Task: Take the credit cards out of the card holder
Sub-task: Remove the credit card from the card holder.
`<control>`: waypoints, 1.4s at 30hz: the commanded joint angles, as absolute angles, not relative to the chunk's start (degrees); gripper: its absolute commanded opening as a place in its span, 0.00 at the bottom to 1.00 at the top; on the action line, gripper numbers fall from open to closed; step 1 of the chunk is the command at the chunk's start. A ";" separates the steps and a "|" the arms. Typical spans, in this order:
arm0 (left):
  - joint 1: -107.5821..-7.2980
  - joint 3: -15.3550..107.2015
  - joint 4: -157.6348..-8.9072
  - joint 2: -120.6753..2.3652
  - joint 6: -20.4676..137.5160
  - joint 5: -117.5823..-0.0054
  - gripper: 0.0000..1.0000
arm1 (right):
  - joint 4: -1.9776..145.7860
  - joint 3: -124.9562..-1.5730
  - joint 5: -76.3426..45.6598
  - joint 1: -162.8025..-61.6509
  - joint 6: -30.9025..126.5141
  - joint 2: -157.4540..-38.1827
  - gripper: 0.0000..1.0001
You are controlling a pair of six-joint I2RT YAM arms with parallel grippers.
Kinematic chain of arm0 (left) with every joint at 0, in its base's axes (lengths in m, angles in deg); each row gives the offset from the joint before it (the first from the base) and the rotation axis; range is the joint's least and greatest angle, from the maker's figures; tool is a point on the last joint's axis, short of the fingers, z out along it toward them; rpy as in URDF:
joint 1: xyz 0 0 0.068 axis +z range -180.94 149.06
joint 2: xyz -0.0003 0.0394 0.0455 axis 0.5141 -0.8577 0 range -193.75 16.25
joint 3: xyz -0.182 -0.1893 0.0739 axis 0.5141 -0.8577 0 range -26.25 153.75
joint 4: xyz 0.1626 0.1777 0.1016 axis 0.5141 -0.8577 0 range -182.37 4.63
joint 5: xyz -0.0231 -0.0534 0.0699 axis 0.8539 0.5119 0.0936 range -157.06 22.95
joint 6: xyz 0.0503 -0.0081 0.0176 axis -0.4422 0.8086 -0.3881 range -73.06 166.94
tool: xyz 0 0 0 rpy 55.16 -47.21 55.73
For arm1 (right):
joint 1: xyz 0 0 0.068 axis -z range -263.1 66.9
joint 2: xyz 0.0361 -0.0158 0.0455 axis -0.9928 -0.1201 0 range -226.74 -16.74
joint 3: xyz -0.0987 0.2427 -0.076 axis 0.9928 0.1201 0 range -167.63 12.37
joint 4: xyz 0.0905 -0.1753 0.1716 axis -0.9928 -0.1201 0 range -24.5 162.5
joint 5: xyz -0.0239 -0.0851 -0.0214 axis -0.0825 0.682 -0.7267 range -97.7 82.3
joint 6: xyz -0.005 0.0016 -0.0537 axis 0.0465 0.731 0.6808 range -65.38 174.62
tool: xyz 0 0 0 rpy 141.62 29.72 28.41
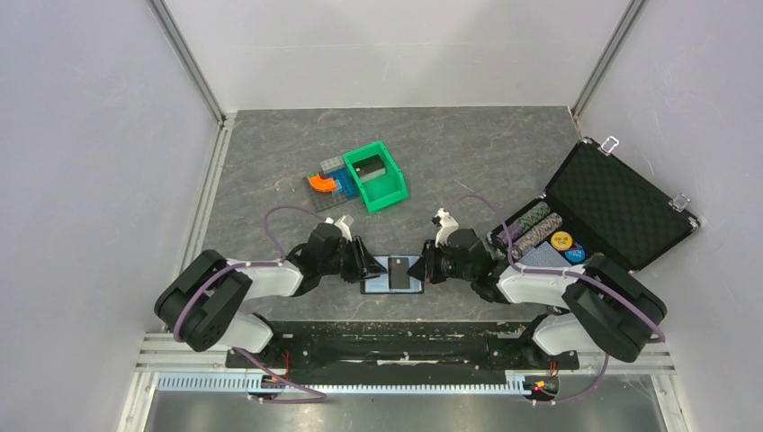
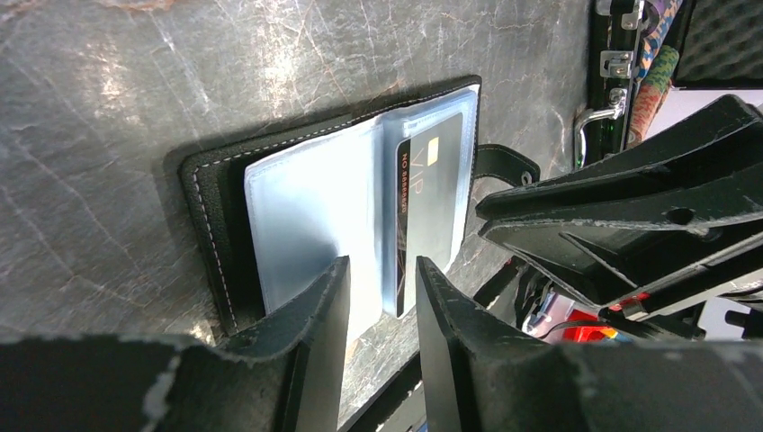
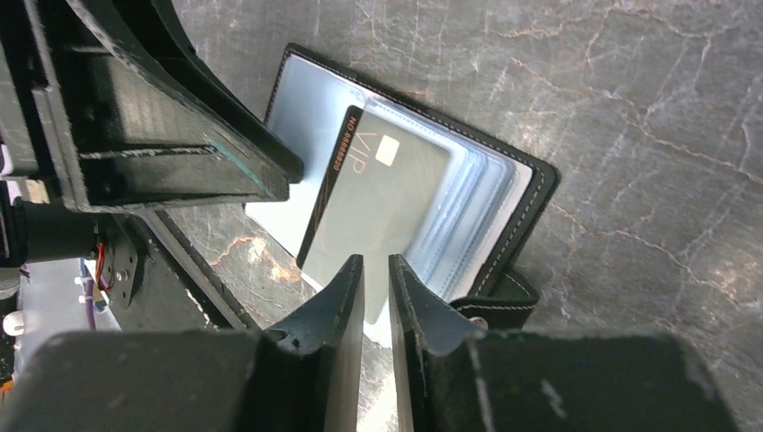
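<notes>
Top external view is showing the card holder [image 1: 393, 275] lying open on the grey desk [image 1: 270, 153], near its front edge and between the two hands. The left hand [image 1: 369, 261] is reaching in from the holder's left side and the right hand [image 1: 419, 267] from its right, both tips sitting at the holder's edges.

Left wrist view is showing the left hand's fingers [image 2: 315, 333] standing clearly apart. The near edge of a clear plastic sleeve [image 2: 310, 225] is lying in the gap, and the fingers are gripping nothing.

A black credit card [image 3: 378, 207] marked VIP is lying on the panel nearer the right hand, in line with the sleeves around it.

Right wrist view is showing the right hand's fingers [image 3: 342, 297] standing only a narrow slit apart, right at the card's near edge. Whether they are pinching the card I cannot tell.

A green bin [image 1: 378, 175] is sitting farther back on the desk. An open black case [image 1: 616, 202] with poker chips [image 1: 537, 227] is lying well to the right.
</notes>
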State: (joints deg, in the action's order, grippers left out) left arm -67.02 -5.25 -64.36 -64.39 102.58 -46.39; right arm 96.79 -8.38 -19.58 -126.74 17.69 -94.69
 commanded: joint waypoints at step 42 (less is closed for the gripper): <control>-65.20 -5.16 -53.45 -69.24 104.40 -42.74 0.02 | 97.27 -9.14 -18.55 -125.20 19.19 -102.07 0.13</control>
State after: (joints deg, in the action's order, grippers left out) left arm -66.32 -5.12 -52.84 -71.97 104.64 -41.58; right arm 100.71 -9.76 -20.39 -125.93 16.78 -101.07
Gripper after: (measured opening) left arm 0.036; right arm 0.134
